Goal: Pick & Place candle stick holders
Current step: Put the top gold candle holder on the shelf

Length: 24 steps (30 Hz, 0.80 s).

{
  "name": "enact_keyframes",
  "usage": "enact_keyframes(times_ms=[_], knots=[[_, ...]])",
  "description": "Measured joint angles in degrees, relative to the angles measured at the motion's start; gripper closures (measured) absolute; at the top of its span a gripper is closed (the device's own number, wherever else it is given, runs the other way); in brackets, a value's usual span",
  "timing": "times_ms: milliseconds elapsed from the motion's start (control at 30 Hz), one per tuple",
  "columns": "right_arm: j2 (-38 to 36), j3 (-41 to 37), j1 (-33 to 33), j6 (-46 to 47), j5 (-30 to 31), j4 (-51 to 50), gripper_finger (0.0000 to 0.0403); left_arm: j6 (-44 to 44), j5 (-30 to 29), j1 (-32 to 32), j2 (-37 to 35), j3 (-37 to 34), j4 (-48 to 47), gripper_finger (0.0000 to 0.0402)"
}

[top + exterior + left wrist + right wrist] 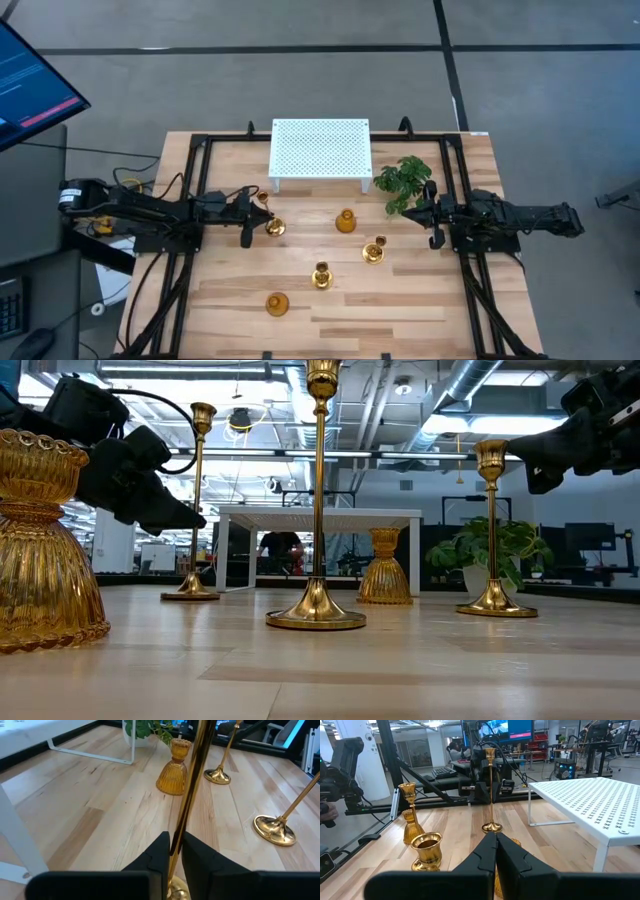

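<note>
Several gold candle stick holders stand on their round bases on the wooden table. A tall one [274,228] is at the left, and my left gripper [175,851] is shut on its thin stem. Two more tall ones [321,275] [374,250] and two short bulbous ones [345,220] [277,303] stand free in the middle. My right gripper [432,215] waits shut at the right, beside the plant, with nothing between its fingers [496,845]. My left gripper pinches the tall holder's thin stem [176,837], around the middle and well above the base, between its two fingers. The fingers come in about level from the table's left and lie across the stem. The holder stands upright, its base [192,594] on the table.
A white perforated stand [320,150] sits at the far middle, with a green plant [405,180] to its right. Black frame rails [185,250] run along both sides of the table. Bare wood lies along the near edge.
</note>
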Motion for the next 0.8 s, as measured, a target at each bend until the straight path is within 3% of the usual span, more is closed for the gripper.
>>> enact_keyframes(times_ms=[367,800], knots=[[0.00,0.00,0.00,0.00,0.00,0.00,0.0403,-0.19,-0.05,0.00,-0.04,0.00,0.30,0.0382],[0.00,0.02,-0.02,0.00,0.00,0.00,0.0403,-10.05,5.35,-0.02,-0.08,1.17,-0.18,0.0381]])
